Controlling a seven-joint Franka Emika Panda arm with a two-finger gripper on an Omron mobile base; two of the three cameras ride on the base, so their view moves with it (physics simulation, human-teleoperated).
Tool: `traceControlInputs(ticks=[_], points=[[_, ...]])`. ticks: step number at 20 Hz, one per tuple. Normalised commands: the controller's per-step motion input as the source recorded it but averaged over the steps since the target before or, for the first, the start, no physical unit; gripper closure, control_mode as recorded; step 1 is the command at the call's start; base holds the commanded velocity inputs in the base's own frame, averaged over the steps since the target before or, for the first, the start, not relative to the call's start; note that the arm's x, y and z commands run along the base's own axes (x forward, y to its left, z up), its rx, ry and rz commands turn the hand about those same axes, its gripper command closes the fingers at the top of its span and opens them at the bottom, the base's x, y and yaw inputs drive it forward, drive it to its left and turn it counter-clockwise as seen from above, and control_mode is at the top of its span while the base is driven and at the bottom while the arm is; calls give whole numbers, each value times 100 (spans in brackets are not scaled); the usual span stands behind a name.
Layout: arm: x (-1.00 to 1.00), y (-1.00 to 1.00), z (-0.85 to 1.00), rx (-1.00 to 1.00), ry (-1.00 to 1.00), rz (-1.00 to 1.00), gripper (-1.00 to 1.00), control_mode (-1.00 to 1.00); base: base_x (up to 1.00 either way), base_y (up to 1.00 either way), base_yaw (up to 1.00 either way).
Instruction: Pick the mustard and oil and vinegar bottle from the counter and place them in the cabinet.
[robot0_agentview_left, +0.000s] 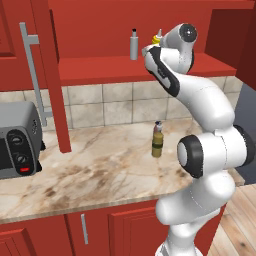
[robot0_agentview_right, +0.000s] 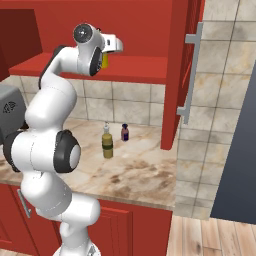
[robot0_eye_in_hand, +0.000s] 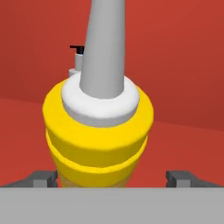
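Observation:
The yellow mustard (robot0_eye_in_hand: 98, 131) stands upright between my gripper's (robot0_eye_in_hand: 111, 178) fingers, grey nozzle toward the hand camera. The fingertips (robot0_eye_in_hand: 181, 177) sit apart from its sides, so the gripper is open. In the base views the hand (robot0_agentview_left: 151, 51) reaches into the red cabinet (robot0_agentview_left: 100, 67) over its shelf, with the mustard (robot0_agentview_left: 157, 37) (robot0_agentview_right: 105, 60) just behind it. I cannot tell whether the mustard rests on the shelf. The olive-brown oil and vinegar bottle (robot0_agentview_left: 157, 141) (robot0_agentview_right: 107, 142) stands upright on the marble counter (robot0_agentview_left: 100, 170), below the cabinet.
A slim grey bottle (robot0_agentview_left: 134, 45) (robot0_eye_in_hand: 78, 61) stands on the shelf left of the mustard. The cabinet door (robot0_agentview_left: 50, 75) hangs open with its grey bar handle (robot0_agentview_left: 32, 75). A toaster oven (robot0_agentview_left: 17, 145) sits at the counter's left. A tiny pinkish and dark purple bottle (robot0_agentview_right: 124, 132) stands near the wall.

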Motion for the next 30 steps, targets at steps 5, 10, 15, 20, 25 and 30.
traceControlInputs(ticks=[5, 10, 15, 20, 25, 30], points=[[2, 0, -1, 0, 0, 0, -100, -100, 0, 0, 0], [14, 0, -6, 0, 0, 0, -100, -100, 0, 0, 0], [12, 0, -8, 0, 0, 0, -100, -100, 0, 0, 0], [4, 0, -7, 0, -1, 0, -100, -100, 0, 0, 0], [-20, 0, 0, 0, -6, 0, -100, -100, 0, 0, 0], [-63, 0, 0, 0, -11, 0, -100, -100, 0, 0, 0]])
